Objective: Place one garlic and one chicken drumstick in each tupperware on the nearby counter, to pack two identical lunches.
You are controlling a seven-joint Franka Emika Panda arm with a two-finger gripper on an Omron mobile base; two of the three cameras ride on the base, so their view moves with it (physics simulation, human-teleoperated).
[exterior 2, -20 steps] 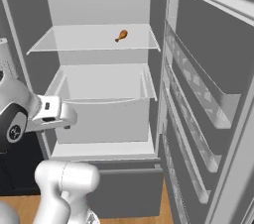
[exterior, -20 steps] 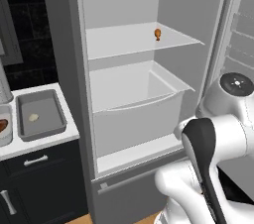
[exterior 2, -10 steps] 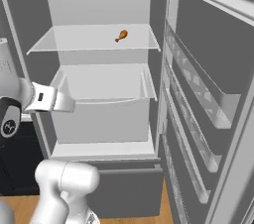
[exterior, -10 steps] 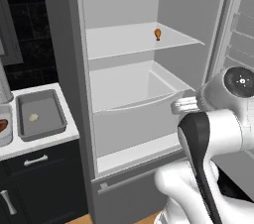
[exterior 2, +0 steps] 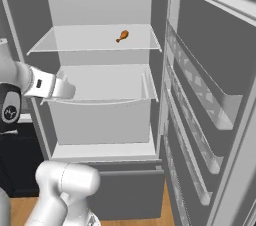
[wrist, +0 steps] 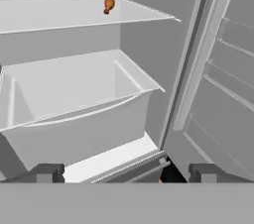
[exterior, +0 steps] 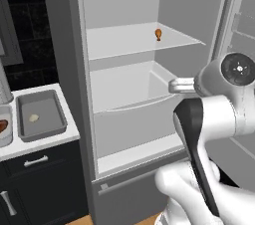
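Drumstick (exterior: 158, 34) lies alone on the upper fridge shelf (exterior: 124, 45), toward the back and right of it; in the right base view it sits at about 12 o'clock above the drawer (exterior 2: 100, 87), its long axis slanting, fat end up toward 1 o'clock and thin end down toward 7.

From the gripper (wrist: 124, 172) it shows at about 11 o'clock, high and well apart, with the drawer between the two. Both tips stand far apart at the bottom of the hand view, nothing between them, so the hand is wide open and empty.

On the counter (exterior: 45, 142), at 9 o'clock from the fridge, one tupperware (exterior: 40, 117) holds a pale garlic (exterior: 33, 117) and no meat. A second tray (exterior: 4, 130) at the frame's left edge carries something reddish brown, probably the other drumstick, though it is cut off.

My reading: the reach for this drumstick is the step in hand. The hand needs to rise and go in over the upper shelf's front edge, then close across the slanted bone, not along it.
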